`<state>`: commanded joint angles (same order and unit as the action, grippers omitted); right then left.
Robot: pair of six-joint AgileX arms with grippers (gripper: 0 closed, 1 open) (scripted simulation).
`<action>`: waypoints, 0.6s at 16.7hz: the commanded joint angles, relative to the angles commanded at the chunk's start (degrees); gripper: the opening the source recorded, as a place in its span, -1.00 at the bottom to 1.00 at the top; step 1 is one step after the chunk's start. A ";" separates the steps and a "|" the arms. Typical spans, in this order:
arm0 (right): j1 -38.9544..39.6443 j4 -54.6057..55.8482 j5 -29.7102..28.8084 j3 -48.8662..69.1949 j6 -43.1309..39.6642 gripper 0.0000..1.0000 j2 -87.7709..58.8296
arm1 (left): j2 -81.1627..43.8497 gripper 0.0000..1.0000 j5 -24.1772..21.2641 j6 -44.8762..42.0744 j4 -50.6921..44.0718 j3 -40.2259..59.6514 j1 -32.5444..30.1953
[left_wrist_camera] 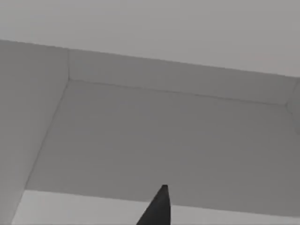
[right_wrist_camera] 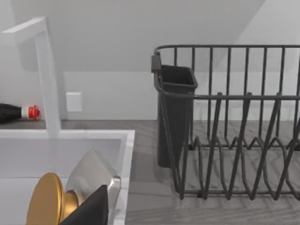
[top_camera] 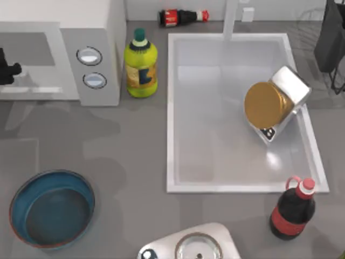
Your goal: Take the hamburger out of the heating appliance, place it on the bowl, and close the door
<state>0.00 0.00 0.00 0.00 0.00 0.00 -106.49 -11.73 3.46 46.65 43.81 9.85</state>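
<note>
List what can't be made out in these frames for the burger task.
- Hamburger: cannot be made out; the microwave cavity is covered by its own roof in the top view.
- Left claw: cut off by the picture's left edge at the microwave front; the left wrist view gives one dark tip against plain white walls.
- Door: whether open or shut is unclear.
- Bowl: contents look bare.

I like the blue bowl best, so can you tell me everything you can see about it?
The bowl is round and shallow, dark blue inside, with a thin reddish-brown rim around its outside. It looks smooth and a little shiny, like glazed pottery. It sits upright and flat on the grey table, near the front left corner in the top view. Nothing is inside it, and nothing else touches it.
</note>
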 joint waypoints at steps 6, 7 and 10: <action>0.00 0.00 0.00 0.00 0.00 1.00 0.00 | -0.11 -1.00 8.63 25.32 -24.30 9.80 -7.92; 0.00 0.00 0.00 0.00 0.00 1.00 0.00 | -0.30 -1.00 10.48 30.77 -29.52 11.79 -9.65; 0.00 0.00 0.00 0.00 0.00 1.00 0.00 | -1.28 -1.00 16.38 48.36 -46.34 17.89 -15.29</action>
<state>0.00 0.00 0.00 0.00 0.00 0.00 -107.77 4.65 51.82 0.31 61.71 -5.44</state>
